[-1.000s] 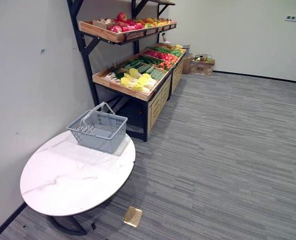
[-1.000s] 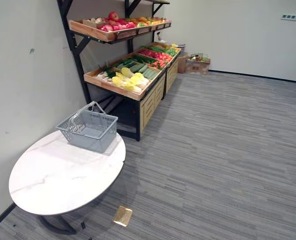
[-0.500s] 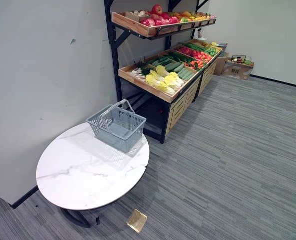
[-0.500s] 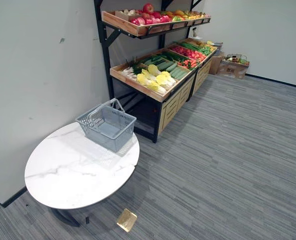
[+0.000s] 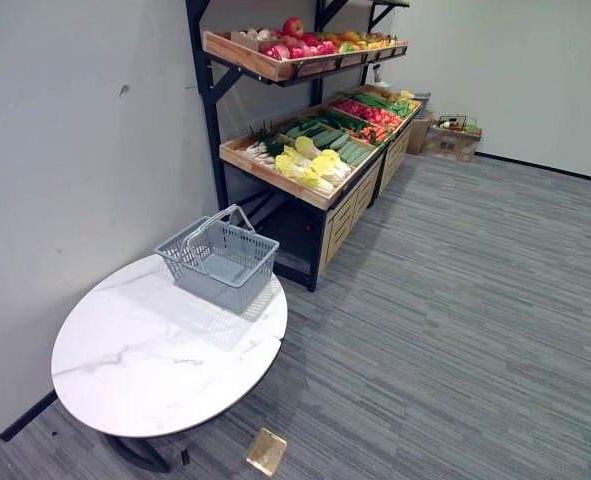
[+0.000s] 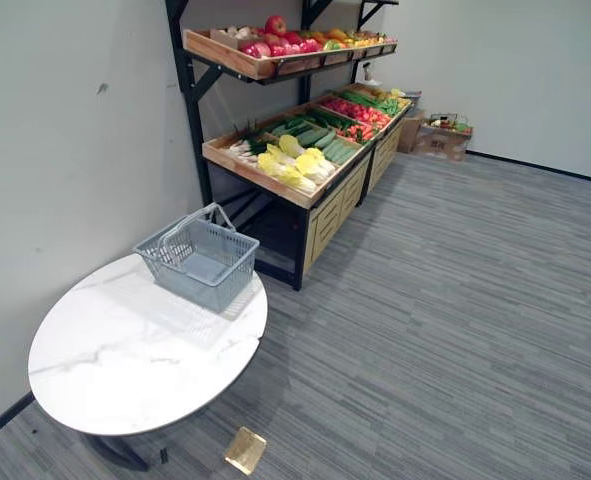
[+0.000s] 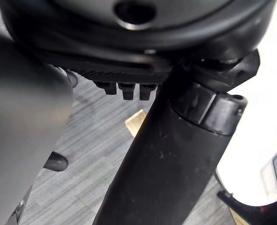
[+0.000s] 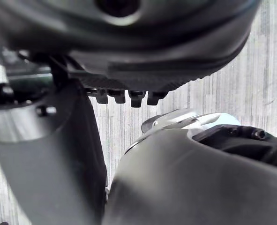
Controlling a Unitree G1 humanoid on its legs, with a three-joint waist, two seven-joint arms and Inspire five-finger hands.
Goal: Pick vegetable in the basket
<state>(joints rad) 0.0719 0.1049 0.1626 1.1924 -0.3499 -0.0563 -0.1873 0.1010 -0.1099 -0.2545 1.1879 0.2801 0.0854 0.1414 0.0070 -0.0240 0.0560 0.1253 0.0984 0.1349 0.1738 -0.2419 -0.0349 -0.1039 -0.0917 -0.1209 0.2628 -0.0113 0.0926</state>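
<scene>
Fingers: cannot tell whether open or closed, on either hand.
Hands: left hand (image 7: 143,28) and right hand (image 8: 152,47) hang low over the floor (image 5: 455,300).
Vegetables (image 5: 310,165): on the wooden lower shelf (image 5: 271,179), well apart from both hands.
Basket (image 5: 220,262): grey, looks empty, on the round white table (image 5: 145,370) near the shelf.
Change: the whole view has swung sideways, so the camera moved and the things did not.
Meaning: probably orienting; no pick begun.

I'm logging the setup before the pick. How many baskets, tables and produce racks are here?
Grey basket: 1
Round white table: 1
Produce rack: 1
Total: 3
</scene>
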